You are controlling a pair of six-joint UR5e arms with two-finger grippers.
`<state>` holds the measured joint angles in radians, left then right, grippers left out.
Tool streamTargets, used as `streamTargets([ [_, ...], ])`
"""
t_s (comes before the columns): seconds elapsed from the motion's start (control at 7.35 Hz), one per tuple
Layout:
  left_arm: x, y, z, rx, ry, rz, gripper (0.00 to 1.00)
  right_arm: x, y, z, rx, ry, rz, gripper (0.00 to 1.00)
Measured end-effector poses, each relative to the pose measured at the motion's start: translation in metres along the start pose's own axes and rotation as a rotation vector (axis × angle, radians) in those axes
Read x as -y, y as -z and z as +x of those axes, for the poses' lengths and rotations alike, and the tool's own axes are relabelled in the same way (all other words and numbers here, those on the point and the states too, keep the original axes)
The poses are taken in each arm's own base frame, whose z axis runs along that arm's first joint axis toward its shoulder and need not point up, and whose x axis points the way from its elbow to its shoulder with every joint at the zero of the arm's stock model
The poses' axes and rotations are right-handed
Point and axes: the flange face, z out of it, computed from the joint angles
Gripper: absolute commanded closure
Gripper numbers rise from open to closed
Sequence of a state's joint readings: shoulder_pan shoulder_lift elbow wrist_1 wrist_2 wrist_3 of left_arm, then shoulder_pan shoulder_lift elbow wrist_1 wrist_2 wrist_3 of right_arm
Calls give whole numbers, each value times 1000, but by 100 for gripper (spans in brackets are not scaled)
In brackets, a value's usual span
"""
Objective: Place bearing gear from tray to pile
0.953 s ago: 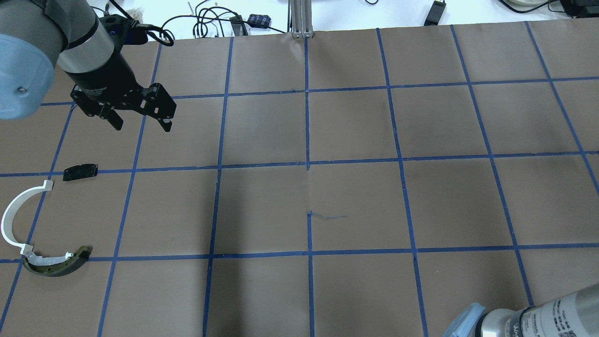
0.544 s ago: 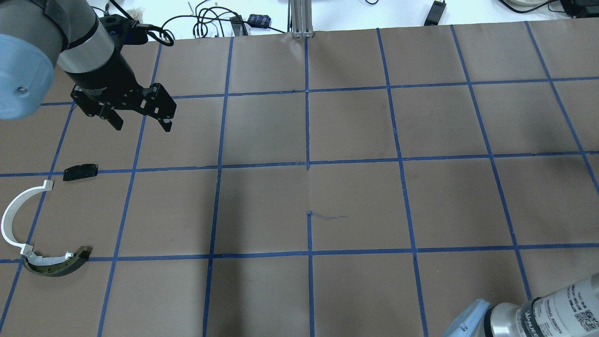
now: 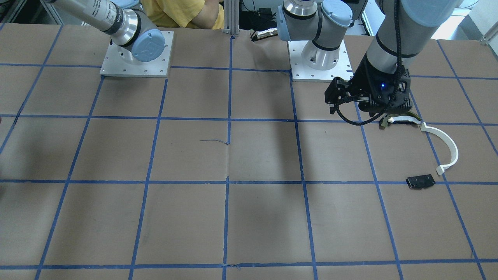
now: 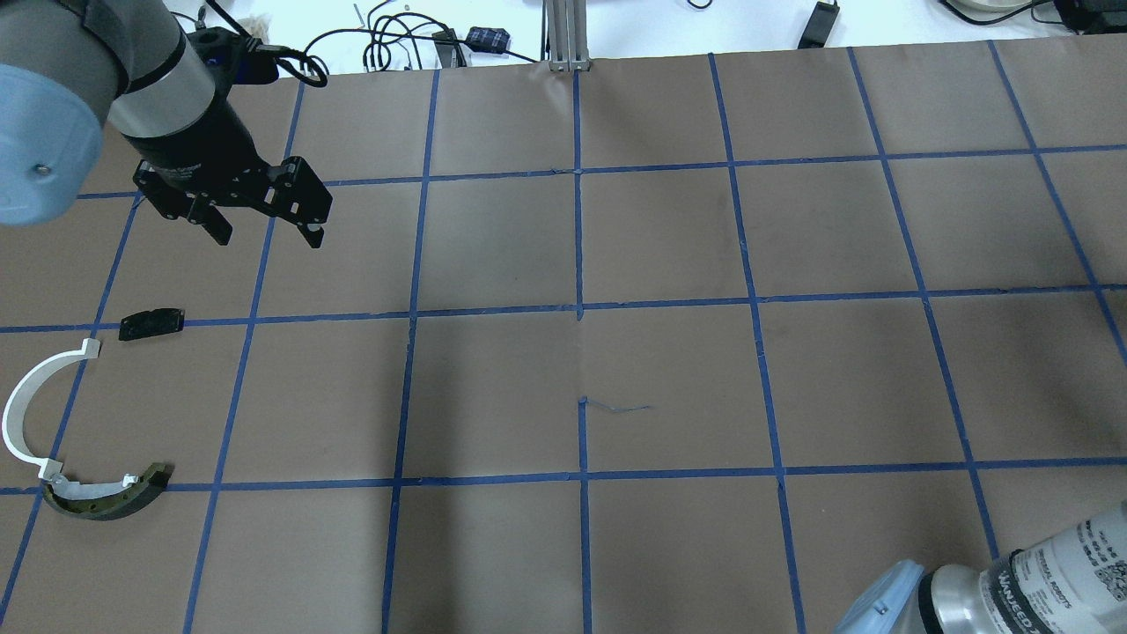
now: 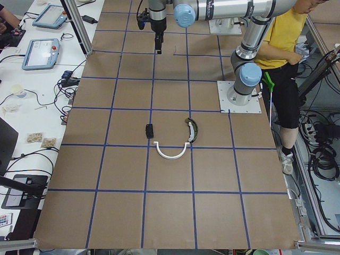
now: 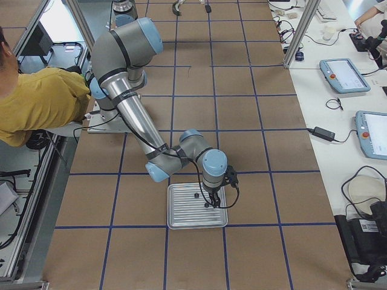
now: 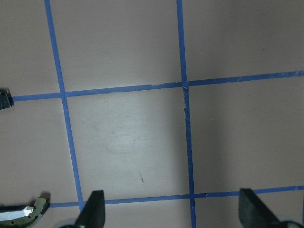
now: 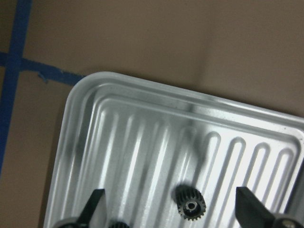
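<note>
The bearing gear [image 8: 191,207] is a tiny black toothed piece lying in the silver tray [image 8: 85,95]; a second dark round bit [image 8: 118,224] peeks in at the bottom edge. My right gripper [image 8: 173,209] hangs open just above the tray, the gear between its fingers; the exterior right view shows it [image 6: 210,205] over the tray [image 6: 181,220]. The pile lies at the table's left: a white arc strip [image 4: 26,405], a dark curved piece [image 4: 106,500] and a flat black plate [image 4: 151,323]. My left gripper [image 4: 264,233] is open and empty, beyond the plate.
The brown table carries a blue tape grid. An aluminium post [image 4: 568,35] and cables [image 4: 396,44] stand at the far edge. A person in a yellow shirt [image 6: 36,103] is behind the robot bases. Tablets [image 6: 344,72] lie on the side table.
The right arm's elbow at the bottom right of the overhead view has shifted a little to the right. The left arm and the pile have not moved.
</note>
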<state>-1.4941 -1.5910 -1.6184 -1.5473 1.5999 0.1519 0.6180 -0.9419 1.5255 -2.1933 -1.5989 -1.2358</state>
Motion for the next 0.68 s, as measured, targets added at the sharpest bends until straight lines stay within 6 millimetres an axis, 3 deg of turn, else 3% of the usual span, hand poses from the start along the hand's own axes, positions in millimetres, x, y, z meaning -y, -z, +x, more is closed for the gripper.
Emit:
streamTargets([
  [0.27, 0, 0, 0, 0, 0, 0, 0, -2, -11, 3, 4, -5, -30, 33],
  [0.68, 0, 0, 0, 1, 0, 0, 0, -1, -13, 10, -4, -7, -37, 33],
])
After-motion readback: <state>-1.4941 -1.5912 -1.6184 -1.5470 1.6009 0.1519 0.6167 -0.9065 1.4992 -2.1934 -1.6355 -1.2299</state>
